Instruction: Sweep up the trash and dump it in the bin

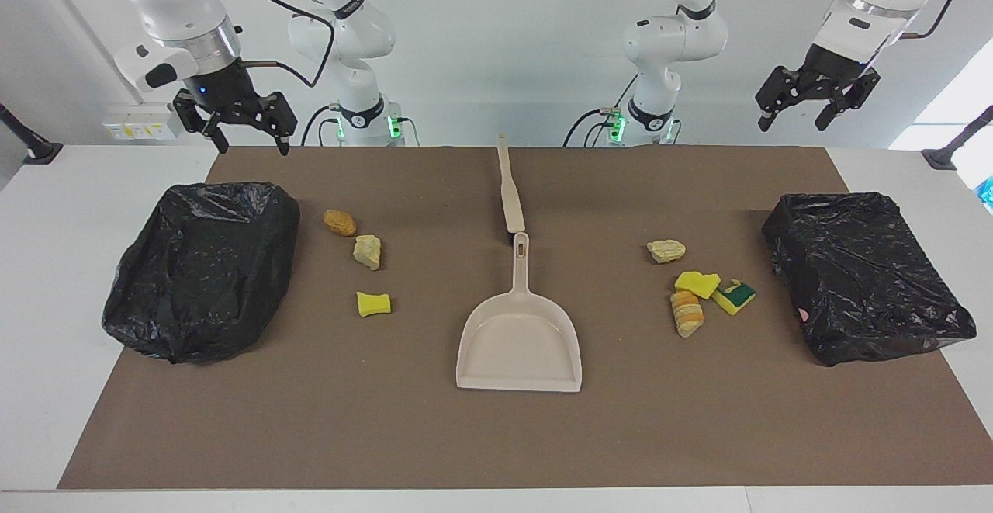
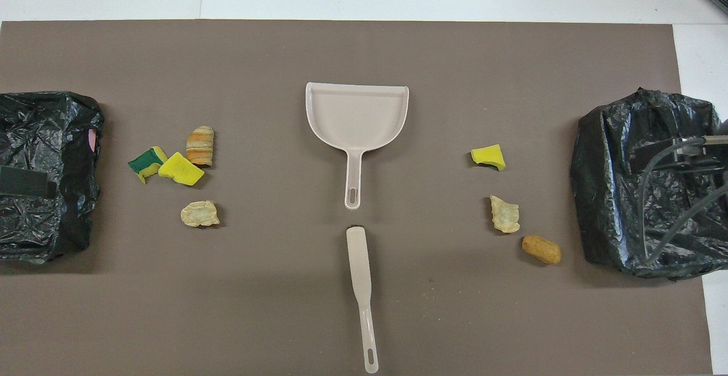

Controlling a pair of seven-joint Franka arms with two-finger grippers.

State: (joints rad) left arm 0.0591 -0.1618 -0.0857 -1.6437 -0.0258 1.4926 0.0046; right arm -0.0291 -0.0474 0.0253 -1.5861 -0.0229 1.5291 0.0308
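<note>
Trash (image 1: 367,251) looks light and soft, best swept not pinched; left gripper (image 1: 817,102) and right gripper (image 1: 235,121) fingers hang released.

Left gripper (image 1: 816,113), right gripper (image 1: 247,131) raised (open)

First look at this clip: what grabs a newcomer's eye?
The beige dustpan at mid-table, with the brush lying in line with its handle, nearer the robots. A bin lined with a black bag sits at each end, with trash scraps scattered between each bin and the dustpan. The left gripper and right gripper hang open, raised above the bins.
</note>
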